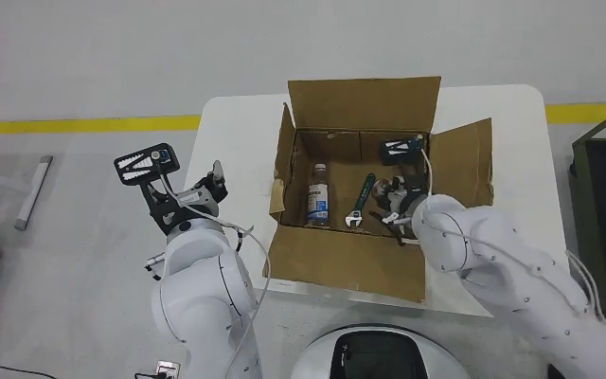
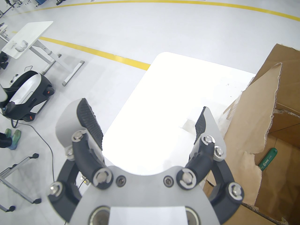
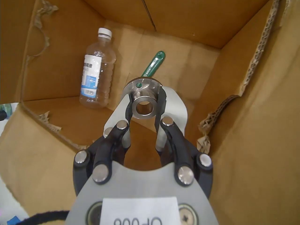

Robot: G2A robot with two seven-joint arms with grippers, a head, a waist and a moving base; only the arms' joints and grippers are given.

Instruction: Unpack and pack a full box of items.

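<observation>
Right gripper (image 3: 144, 95) is clamping a metal flange (image 3: 143, 90) inside the box (image 3: 187, 12), near the wrench (image 3: 154, 63) and bottle (image 3: 97, 76); left gripper (image 2: 145, 120) is hanging wide open over the desk (image 2: 178, 80), beside the box.

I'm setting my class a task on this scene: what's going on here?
The robot is working at an open box on a table. Its right gripper, inside the box, is shut on a metal fitting. A bottle and a wrench lie on the box floor. The left gripper is open and empty, over the table beside the box. Whether the fitting is going in or coming out cannot be told.
</observation>
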